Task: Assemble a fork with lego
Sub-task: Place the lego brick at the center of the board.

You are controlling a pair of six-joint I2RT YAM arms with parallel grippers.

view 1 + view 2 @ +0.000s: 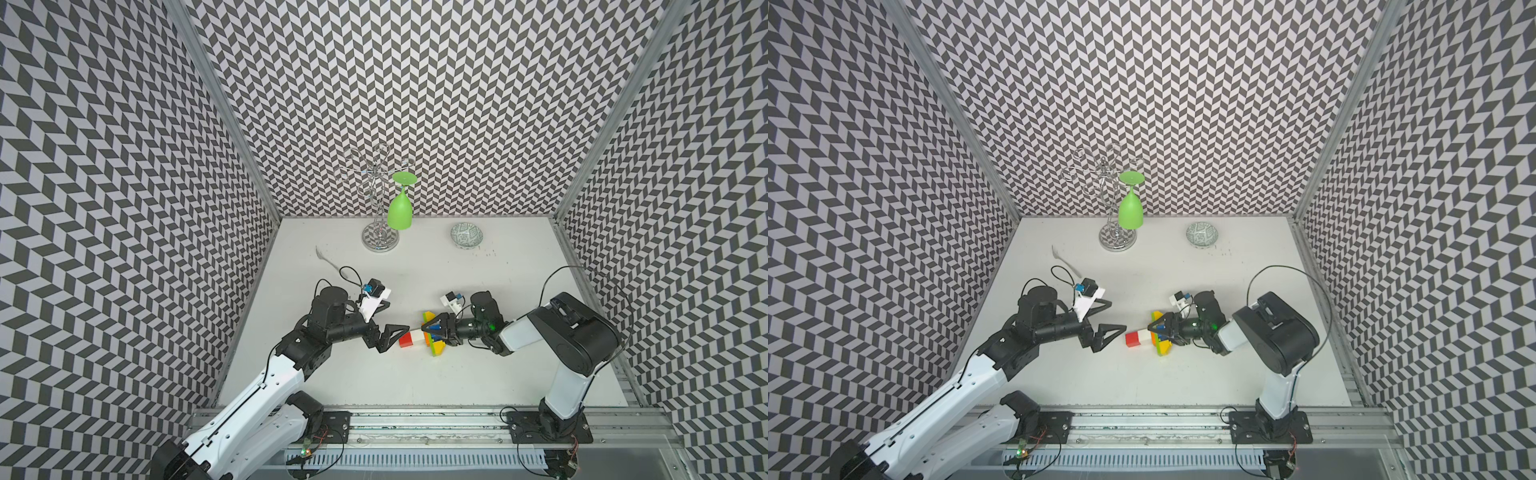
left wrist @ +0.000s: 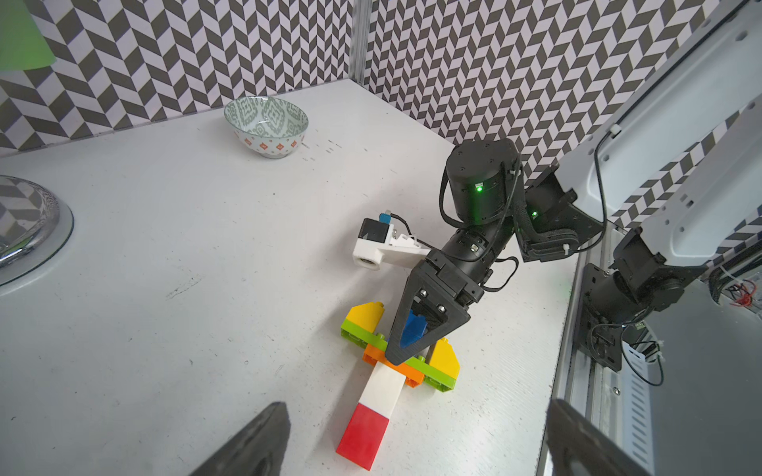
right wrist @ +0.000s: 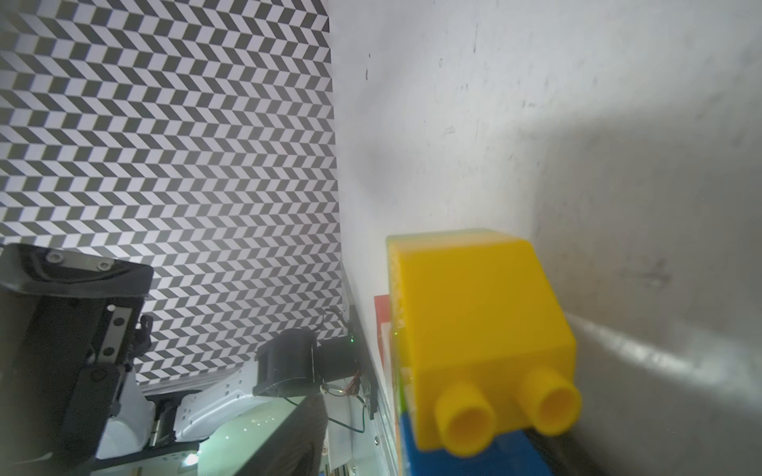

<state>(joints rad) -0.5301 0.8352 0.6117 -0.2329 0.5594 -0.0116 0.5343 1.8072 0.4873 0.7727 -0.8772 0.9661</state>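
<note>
Both grippers face the fork (image 1: 419, 338) lying flat mid-way across the counter (image 1: 374, 382): the left gripper (image 1: 395, 338) has its fingers (image 2: 255, 441) spread wide and empty near the red handle end (image 2: 363, 437), while the right gripper (image 1: 428, 329) straddles the blue prong (image 2: 412, 329), its fingers opening.

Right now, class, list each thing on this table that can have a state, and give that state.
lego fork: assembled, lying flat.
right gripper: astride the blue prong; partly open and opening.
left gripper: open, empty.
green goblet: hanging upside down from the rack.
rack: upright.
bowl: upright, empty.
plastic fork: lying flat.
</note>
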